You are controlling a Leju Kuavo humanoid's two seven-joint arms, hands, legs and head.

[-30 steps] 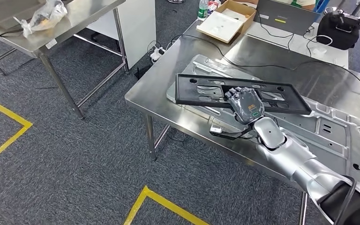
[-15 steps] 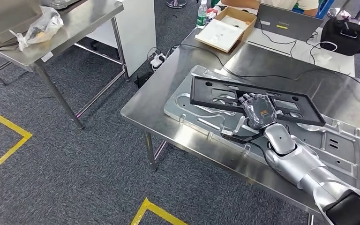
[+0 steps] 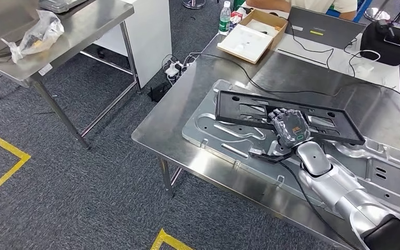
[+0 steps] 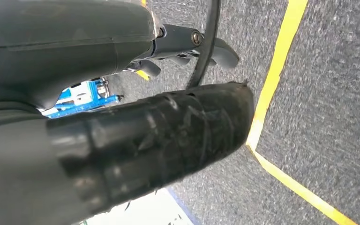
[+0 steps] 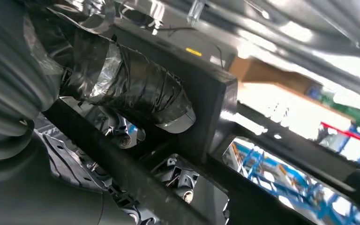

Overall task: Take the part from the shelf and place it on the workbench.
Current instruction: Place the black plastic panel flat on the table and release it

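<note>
Right robot hand gripping black frame part over workbench, no legible labels

Even overhead light fills the head view, laying soft glare across the steel workbench. The left wrist view is blurred at close range; the right wrist view blows out to white beyond the dark part.

The head camera has shifted, moving the whole scene in the picture. The right hand, gripping the flat black rectangular plastic frame, now holds it further over the stamped grey metal panel than earlier.
</note>
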